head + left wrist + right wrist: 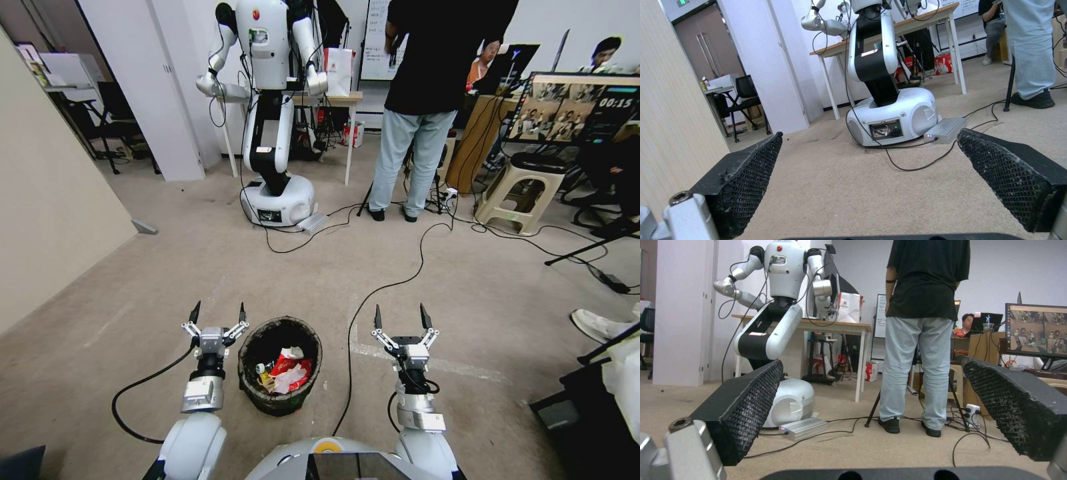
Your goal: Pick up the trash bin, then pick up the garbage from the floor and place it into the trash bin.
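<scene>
1. Left gripper (217, 313) well above the carpet (167, 280), fingers (744, 180) spread wide apart, nothing between them.
2. Right gripper (401, 317) at matching height, fingers (744, 406) also spread wide, gap empty.
3. Trash bin (248, 379) upright on the floor, between the two grippers, just beside the left fingers on their inner side and slightly behind the tips; farther from the right fingers. Not touched by either gripper.
4. Dark bag folded over the bin rim. Garbage (288, 371) inside: red and white wrappers, a yellow scrap, a small bottle at the inner edge.
5. Black cable (373, 293) on the carpet between bin and right fingers, running forward past the right fingertips toward the far side of the room.
6. Second black cable (137, 390) looping in the air outboard of the left arm.
7. Ahead of the left fingers: another white robot (889, 110) on a round base, a grey power box (946, 129) beside it, cable trailing toward the fingers.
8. Ahead of the right fingers: a person (920, 340) standing, back turned, a tripod leg at the feet; wooden table (835, 327) behind the other robot.
9. Farther to the outer side of the right fingers: plastic stool (517, 193), monitor (573, 107), a power strip with tangled cords.
10. Beige wall panel (47, 200) well outboard of the left fingers.
</scene>
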`<action>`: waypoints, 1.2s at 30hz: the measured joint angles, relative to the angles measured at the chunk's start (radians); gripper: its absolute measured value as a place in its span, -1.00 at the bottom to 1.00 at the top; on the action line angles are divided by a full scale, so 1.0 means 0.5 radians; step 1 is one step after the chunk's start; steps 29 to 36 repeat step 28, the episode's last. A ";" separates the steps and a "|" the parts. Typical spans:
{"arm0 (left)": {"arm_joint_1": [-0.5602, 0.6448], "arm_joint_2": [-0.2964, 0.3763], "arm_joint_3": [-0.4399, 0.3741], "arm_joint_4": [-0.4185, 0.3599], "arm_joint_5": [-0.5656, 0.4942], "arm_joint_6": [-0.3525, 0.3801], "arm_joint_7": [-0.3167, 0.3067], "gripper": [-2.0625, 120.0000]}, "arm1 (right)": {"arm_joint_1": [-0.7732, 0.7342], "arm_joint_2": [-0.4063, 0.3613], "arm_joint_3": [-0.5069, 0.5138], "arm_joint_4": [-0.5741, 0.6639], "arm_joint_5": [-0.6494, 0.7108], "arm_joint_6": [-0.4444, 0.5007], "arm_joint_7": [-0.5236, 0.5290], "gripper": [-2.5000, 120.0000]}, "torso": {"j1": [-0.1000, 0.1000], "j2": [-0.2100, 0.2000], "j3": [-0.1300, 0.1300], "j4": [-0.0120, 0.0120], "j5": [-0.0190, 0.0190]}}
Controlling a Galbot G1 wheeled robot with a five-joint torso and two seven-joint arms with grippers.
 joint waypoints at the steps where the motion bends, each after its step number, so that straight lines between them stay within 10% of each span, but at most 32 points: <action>1: 0.000 0.000 0.000 0.000 -0.001 0.000 0.000 0.67 | 0.000 0.000 0.000 0.000 0.000 0.001 0.000 0.67 | 0.000 0.000 0.000 0.0000 0.0000; 36: -0.002 0.003 0.000 -0.003 -0.012 0.015 0.000 0.67 | 0.000 -0.001 -0.001 -0.002 0.001 0.005 -0.002 0.67 | 0.000 0.000 0.000 0.0000 0.0000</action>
